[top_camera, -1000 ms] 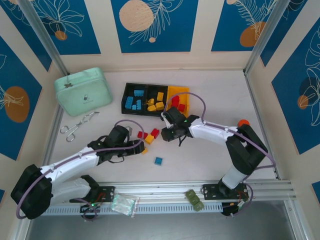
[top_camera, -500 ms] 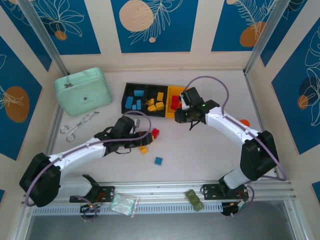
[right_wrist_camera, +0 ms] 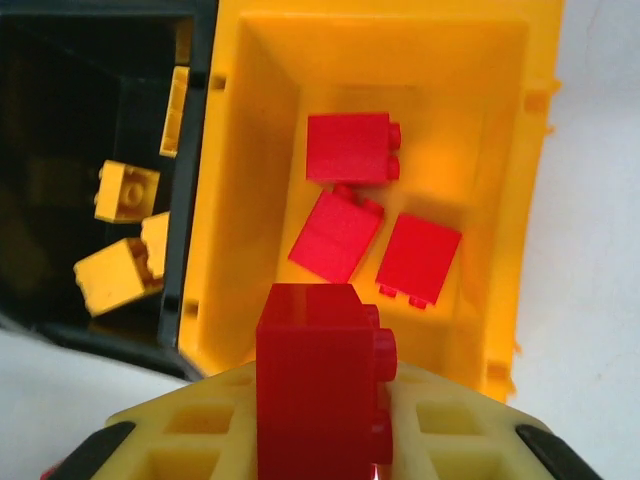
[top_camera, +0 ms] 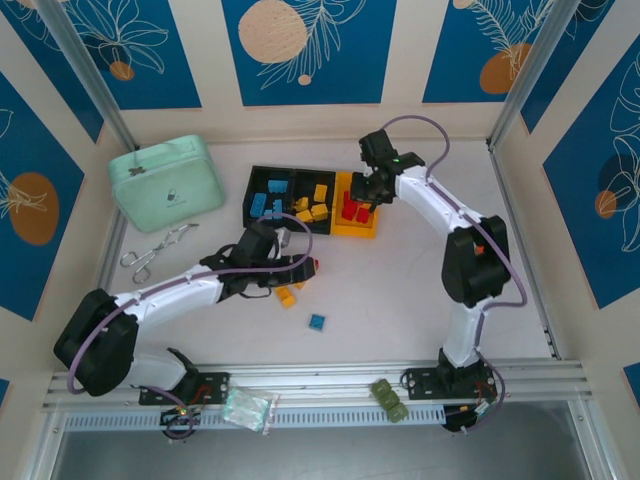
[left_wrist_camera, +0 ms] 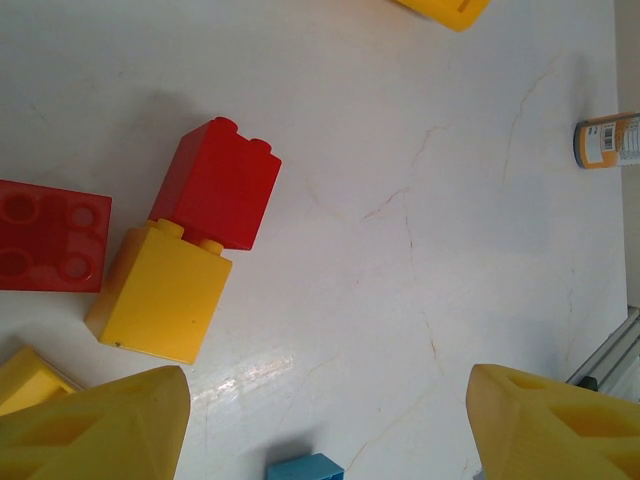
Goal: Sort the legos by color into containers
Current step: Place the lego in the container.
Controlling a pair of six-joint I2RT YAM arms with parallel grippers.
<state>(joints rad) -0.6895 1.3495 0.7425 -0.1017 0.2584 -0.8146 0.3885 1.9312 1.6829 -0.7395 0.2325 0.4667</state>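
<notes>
The right gripper (top_camera: pixel 366 192) clamped a red lego (right_wrist_camera: pixel 316 370) above the yellow bin (right_wrist_camera: pixel 538 200) — the left gripper (left_wrist_camera: pixel 325 425) gaped wide over a loose yellow lego (left_wrist_camera: pixel 160 292).

Blue wall panels (top_camera: pixel 330 70) bear peach discs and pale leaves. Black bins (top_camera: pixel 292 171) hold blue bricks (top_camera: pixel 268 202) and yellow bricks (top_camera: pixel 312 208); the yellow bin (right_wrist_camera: pixel 250 150), red bricks (right_wrist_camera: pixel 347 147). Yellow fingers (right_wrist_camera: pixel 190 425) of the right gripper (right_wrist_camera: pixel 318 440) clamp a red brick (right_wrist_camera: pixel 315 360).

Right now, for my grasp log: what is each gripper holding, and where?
Right gripper: red brick, pinched at its end nearest the wrist. Left gripper: open, nothing.
</notes>
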